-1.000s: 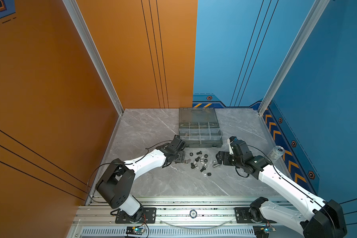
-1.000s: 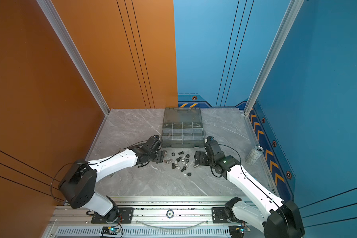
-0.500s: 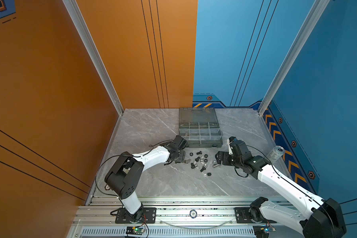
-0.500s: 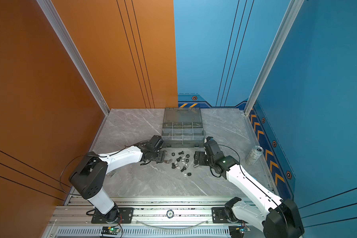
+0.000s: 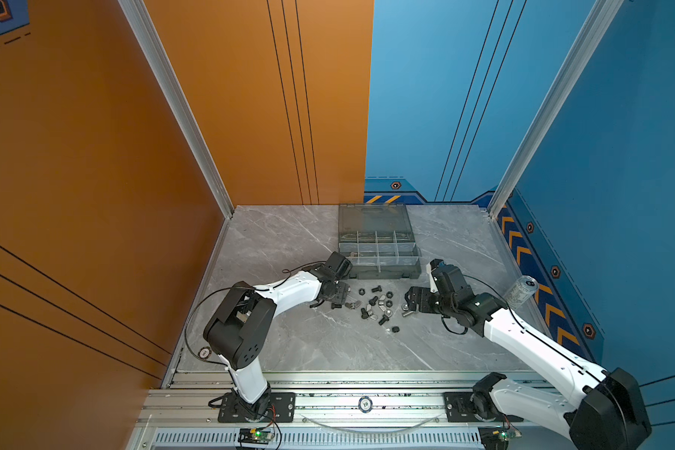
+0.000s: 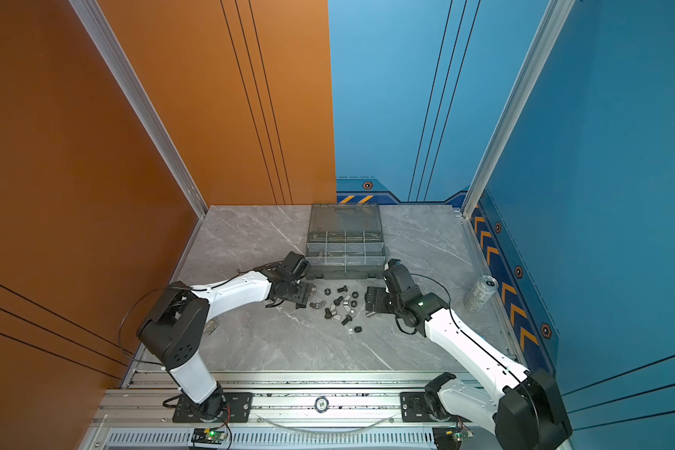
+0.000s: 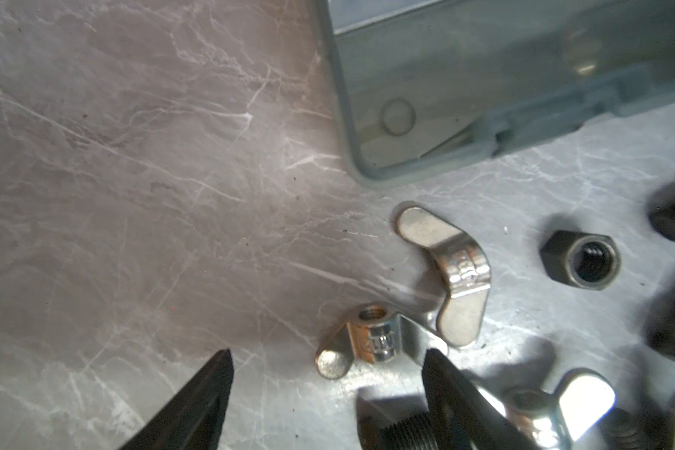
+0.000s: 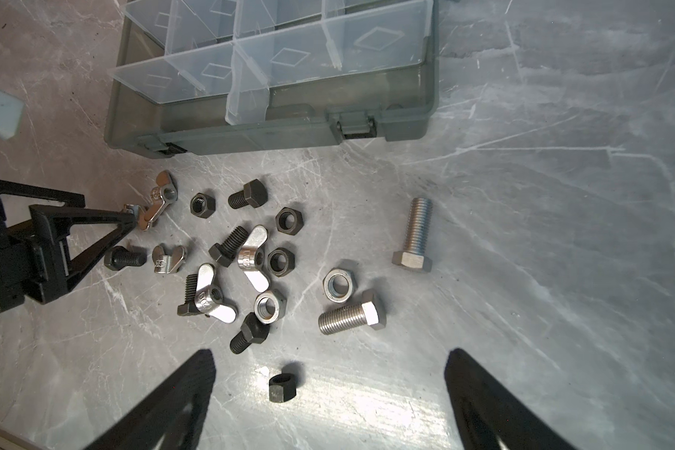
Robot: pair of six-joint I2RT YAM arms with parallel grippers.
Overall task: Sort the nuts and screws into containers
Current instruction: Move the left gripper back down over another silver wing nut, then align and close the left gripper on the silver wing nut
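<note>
Left wrist view: a wing nut [image 7: 371,341] is framed between the tips of the left gripper [image 7: 326,356], jaws spread and empty, its wings laid across the gap.

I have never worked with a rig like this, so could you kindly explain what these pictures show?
Two white-and-black robot arms stand at the near edge of a grey marble-look table, each ending in a two-fingered gripper. The two wide pictures come from one camera head above, looking down; the two close-ups come from cameras on the arms' wrists. On the table stands a smoky grey translucent plastic organizer box with dividers, lid open. In front of it lie loose short black hex-head bolts, longer silver bolts, black and silver hex nuts and silver wing nuts. A silver drink can stands to the right. The left gripper is open at a wing nut; the right gripper is open too. Neither holds anything.
</note>
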